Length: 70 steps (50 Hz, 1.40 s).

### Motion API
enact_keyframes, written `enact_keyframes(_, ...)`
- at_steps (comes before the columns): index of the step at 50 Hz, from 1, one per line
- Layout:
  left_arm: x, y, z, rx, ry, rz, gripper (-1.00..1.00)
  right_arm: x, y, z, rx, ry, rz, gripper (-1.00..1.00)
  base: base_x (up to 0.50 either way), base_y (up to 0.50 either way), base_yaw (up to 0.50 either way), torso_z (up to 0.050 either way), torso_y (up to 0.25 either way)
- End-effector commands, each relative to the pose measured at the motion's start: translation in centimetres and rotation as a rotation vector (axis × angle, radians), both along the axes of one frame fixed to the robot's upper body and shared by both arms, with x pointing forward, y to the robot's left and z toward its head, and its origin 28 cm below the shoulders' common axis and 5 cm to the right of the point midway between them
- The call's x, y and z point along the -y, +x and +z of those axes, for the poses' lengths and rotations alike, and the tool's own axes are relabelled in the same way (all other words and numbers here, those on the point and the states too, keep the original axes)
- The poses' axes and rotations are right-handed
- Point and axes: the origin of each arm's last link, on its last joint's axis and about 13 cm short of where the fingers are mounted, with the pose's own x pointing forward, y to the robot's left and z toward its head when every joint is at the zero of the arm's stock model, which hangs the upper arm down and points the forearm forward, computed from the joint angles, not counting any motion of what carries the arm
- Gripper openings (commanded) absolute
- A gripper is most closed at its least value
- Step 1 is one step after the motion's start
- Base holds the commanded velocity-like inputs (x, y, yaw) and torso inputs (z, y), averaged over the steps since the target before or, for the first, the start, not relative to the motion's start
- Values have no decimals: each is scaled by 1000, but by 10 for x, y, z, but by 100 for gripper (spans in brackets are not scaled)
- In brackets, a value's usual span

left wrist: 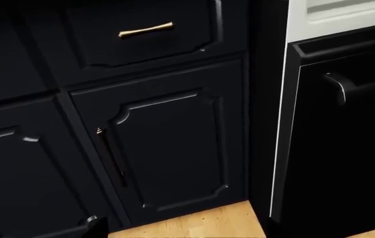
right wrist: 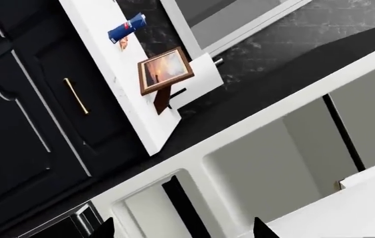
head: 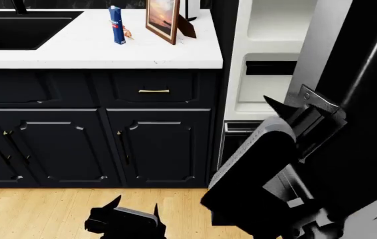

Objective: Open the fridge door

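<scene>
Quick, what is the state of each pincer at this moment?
Left pincer: open, holding nothing, low above the floor.
Right pincer: open, holding nothing, at the fridge door, which stands open.

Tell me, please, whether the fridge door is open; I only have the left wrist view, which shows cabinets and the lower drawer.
Observer: Yes. In the head view the fridge door stands wide open, and the white shelves inside can be seen.
Operator: Thank you. Is the right pincer gripping anything?
Observer: No. The right pincer is open, with nothing between its tips, and it faces the inside of the fridge.
Operator: And where is my left pincer?
Observer: The left pincer is open, low over the wood floor in front of the cabinets.
</scene>
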Motion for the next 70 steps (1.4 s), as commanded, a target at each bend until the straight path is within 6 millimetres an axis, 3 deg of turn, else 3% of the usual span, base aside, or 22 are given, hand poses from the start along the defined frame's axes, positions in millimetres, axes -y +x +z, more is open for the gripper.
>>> enact_keyframes(1, -2, 0, -1, -3, -4, 11, 100, -17, 33, -10, 3, -10, 97, 100, 0, 0, 0, 0, 0)
enact_keyframes(11, -2, 0, -3, -6, 7, 15, 100, -41, 71, -21, -12, 20, 179, 100, 0, 0, 0, 0, 0)
enact_keyframes(22, 0, 1, -6, -12, 23, 12, 100, -62, 89, -36, -54, 22, 257, 100, 0, 0, 0, 0, 0)
enact_keyframes(29, 2, 0, -7, -15, 25, 7, 100, -73, 103, -31, -61, 91, 293, 100, 0, 0, 0, 0, 0)
enact_keyframes(34, 0, -1, -8, -19, 26, 10, 100, -79, 118, -22, -85, 266, 317, 100, 0, 0, 0, 0, 0)
enact_keyframes(44, 0, -3, -6, -30, 8, -6, 100, -79, 158, -19, -229, 632, 253, 100, 0, 0, 0, 0, 0)
enact_keyframes(51, -1, -3, -7, -37, 14, -13, 100, -77, 177, -25, -306, 769, 183, 100, 0, 0, 0, 0, 0)
enact_keyframes(70, -1, -4, -8, -40, 46, -24, 100, -66, 195, -25, -289, 928, 17, 100, 0, 0, 0, 0, 0)
